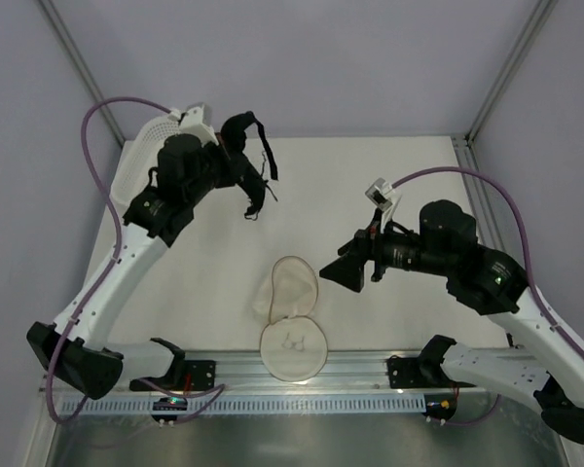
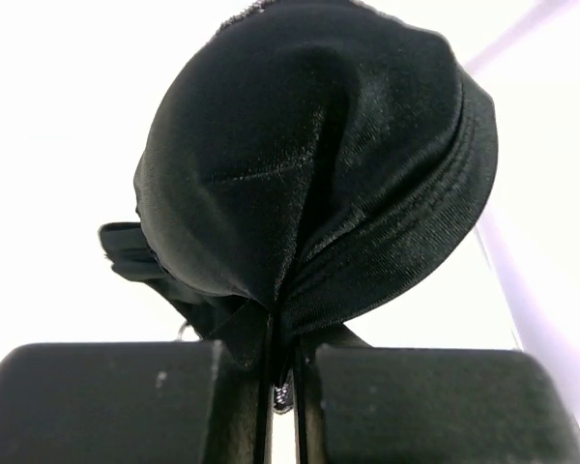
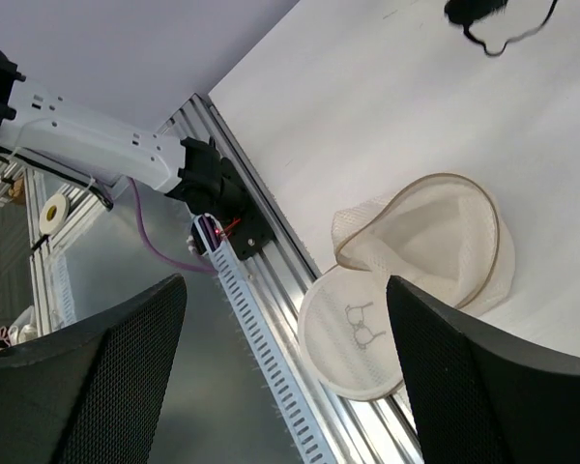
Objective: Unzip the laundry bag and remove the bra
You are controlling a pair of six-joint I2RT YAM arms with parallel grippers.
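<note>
Up at 11 o'clock, pinching bra [image 2: 309, 164] tight in L gripper [image 2: 282, 382], w/ R gripper [image 1: 339, 271] spread wide nr laundry bag [image 1: 292, 326] at 6, risking dangling straps snagging basket [image 1: 141, 151] rim on lowering.

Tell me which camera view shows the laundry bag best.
Right wrist: the laundry bag lies close and large, both halves spread open, tan zipper rim clear. Top external shows it whole but small. Left wrist shows none of it, only the black bra clamped in the left tool.
</note>
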